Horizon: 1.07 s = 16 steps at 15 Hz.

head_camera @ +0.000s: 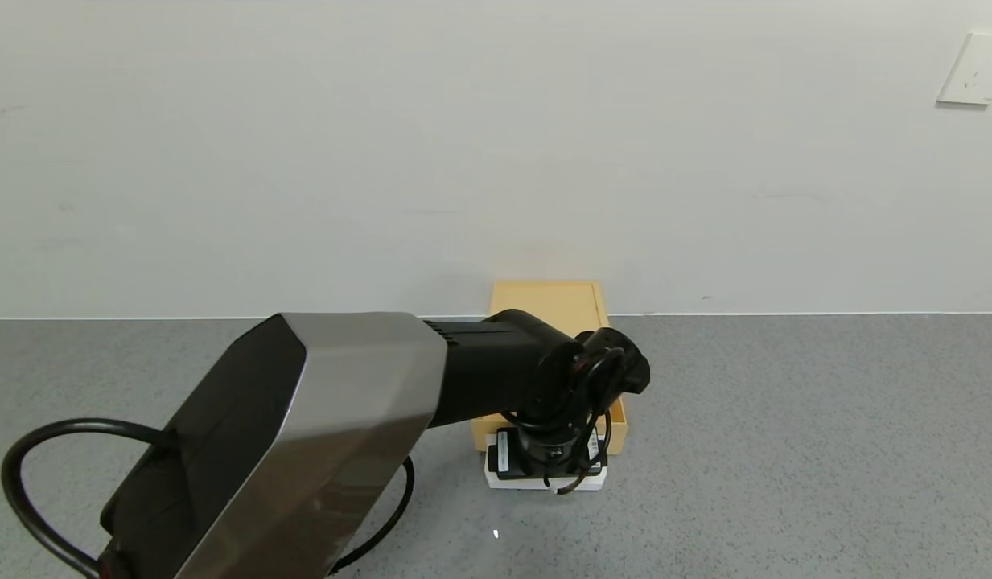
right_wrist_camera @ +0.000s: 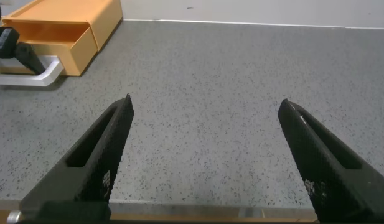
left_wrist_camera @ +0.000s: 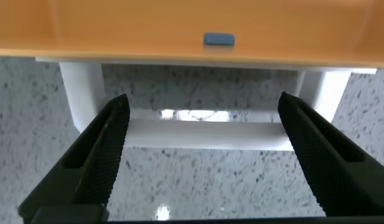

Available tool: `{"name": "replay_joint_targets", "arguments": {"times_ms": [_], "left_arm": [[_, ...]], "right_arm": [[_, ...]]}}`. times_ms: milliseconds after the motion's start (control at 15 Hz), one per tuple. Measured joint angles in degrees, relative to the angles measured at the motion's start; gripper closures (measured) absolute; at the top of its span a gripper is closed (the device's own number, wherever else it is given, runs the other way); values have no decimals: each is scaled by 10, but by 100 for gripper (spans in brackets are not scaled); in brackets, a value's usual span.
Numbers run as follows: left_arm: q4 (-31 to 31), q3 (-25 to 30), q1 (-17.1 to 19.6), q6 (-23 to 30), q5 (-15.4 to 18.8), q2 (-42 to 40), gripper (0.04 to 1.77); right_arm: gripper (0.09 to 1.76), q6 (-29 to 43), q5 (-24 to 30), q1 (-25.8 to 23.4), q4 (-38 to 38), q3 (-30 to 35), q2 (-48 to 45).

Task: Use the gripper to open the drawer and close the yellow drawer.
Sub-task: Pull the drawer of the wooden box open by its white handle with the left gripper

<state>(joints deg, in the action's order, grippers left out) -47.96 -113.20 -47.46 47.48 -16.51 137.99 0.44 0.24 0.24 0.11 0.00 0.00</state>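
Left gripper (left_wrist_camera: 204, 155) open over drawer's (head_camera: 616, 418) near-facing handle (left_wrist_camera: 204, 134)

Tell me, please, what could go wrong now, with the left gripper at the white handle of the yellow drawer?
1. The left gripper is open with the white handle between its fingers, not clamped. If it pulls or pushes before closing, it may slip off.
2. The drawer looks partly pulled out of its yellow box, which seems to rest loose on the grey table. A pull or push could slide the whole box instead of the drawer.

one drawer (head_camera: 557, 305), two pincers (left_wrist_camera: 204, 155) (right_wrist_camera: 204, 155)
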Motion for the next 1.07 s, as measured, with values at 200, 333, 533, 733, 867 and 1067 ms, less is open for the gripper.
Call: {"name": "replay_joint_targets", "arguments": {"times_ms": [200,333,533,733,867,1067], "left_arm": [[-12,5,-8,6,14,-8,9],[-10,10,-10,12,17,-10,9],[-7,21,-18,21,17,-11,9],[-8,32,-27,34,28,-15,9],[-10,39,-32,36,34,-19,9],[-17,49,-35,38,38,-28,9]], "right_arm": [[14,0,0,0,0,0,0],[14,0,0,0,0,0,0],[14,0,0,0,0,0,0],[14,0,0,0,0,0,0],[14,0,0,0,0,0,0],[14,0,0,0,0,0,0]]}}
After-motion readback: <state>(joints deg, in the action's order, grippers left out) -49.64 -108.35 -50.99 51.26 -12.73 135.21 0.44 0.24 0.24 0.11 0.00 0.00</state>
